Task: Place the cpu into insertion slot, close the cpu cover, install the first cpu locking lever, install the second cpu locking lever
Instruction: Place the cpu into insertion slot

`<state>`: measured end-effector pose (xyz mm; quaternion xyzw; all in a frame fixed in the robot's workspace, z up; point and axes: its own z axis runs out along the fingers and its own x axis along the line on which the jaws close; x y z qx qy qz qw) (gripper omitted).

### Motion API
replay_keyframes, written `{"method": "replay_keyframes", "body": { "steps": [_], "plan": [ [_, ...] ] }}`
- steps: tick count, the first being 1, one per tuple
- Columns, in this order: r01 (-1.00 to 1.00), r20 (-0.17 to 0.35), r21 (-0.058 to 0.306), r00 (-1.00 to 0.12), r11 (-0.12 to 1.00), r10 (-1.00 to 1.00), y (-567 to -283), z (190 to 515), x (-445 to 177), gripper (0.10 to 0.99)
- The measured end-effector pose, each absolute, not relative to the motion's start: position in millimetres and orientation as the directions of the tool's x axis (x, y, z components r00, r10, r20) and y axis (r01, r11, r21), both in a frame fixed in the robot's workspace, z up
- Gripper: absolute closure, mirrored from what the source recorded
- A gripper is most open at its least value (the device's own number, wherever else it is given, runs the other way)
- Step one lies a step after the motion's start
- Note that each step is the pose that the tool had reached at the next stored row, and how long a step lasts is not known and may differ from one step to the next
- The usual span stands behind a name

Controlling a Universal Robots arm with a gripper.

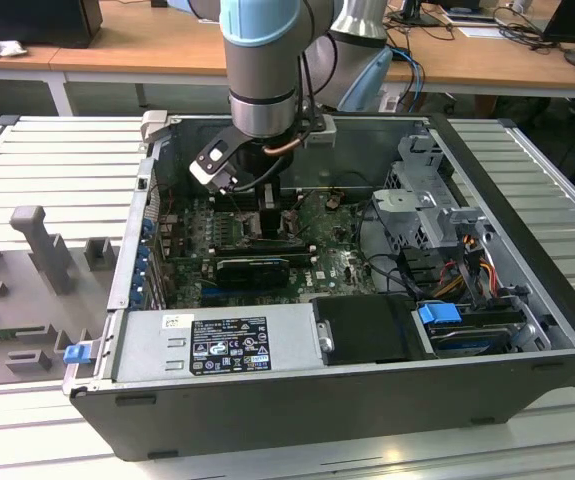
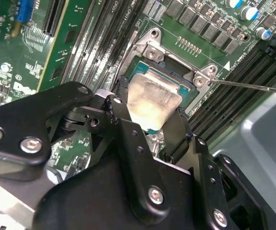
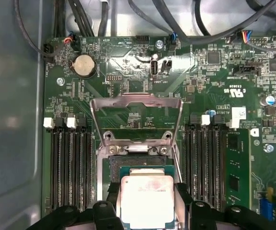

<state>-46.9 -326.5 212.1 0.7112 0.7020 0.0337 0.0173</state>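
Note:
In both wrist views the cpu (image 3: 147,203) (image 2: 153,98), a small square chip with a silver face, sits between my gripper's black fingers (image 3: 113,199). My gripper (image 3: 147,206) (image 2: 150,112) is shut on its two sides. The chip lies level over the insertion slot (image 3: 137,163), whose dark frame shows just beyond it. I cannot tell whether it is seated. The cpu cover (image 3: 136,99), a grey metal frame with a square window, stands swung open past the slot. A thin locking lever (image 2: 253,86) sticks out beside the socket. In the exterior view my gripper (image 1: 257,200) reaches down into the computer case (image 1: 297,390).
Black memory slots (image 3: 70,167) (image 3: 207,163) flank the socket on both sides. Cables (image 3: 200,19) run along the board's far edge. A black card (image 1: 252,268) lies near the socket. A power supply (image 1: 217,345) and drive bays (image 1: 437,230) take up the rest of the case.

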Motion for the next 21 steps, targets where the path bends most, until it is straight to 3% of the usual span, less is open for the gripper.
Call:
{"method": "replay_keyframes", "body": {
  "steps": [21],
  "plan": [
    [0.997,0.023,0.07,0.012,-0.014,1.0,-321,201,-44,0.553]
  ]
}}
